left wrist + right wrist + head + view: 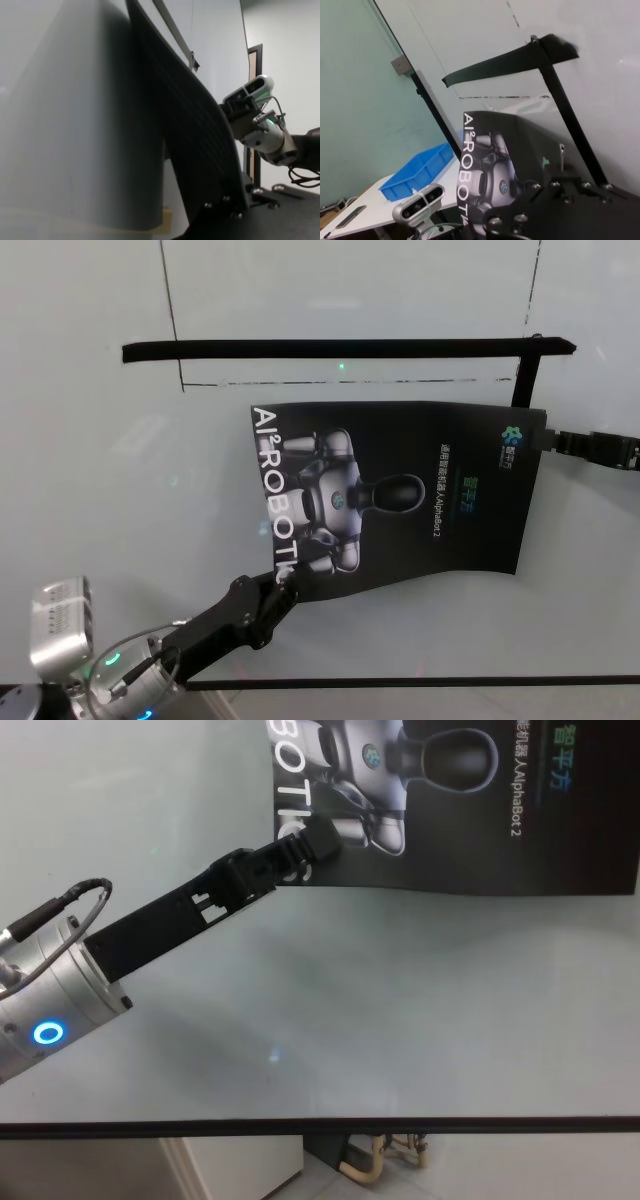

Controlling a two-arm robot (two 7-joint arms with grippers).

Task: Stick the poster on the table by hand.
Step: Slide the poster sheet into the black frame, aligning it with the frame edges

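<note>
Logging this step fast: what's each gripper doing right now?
Left gripper: shut on the near left corner of the black rectangular poster.
Right gripper: shut on the poster's far right corner.

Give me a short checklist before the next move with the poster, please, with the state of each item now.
1. Left gripper holds the poster near corner: ok, fingers shut on the edge.
2. Right gripper holds the far corner: ok.
3. Poster flat on the table: not ok; it bows up in the left wrist view.
4. Poster square to the black tape frame: not ok, tilted.
5. Print faces up: ok.
</note>
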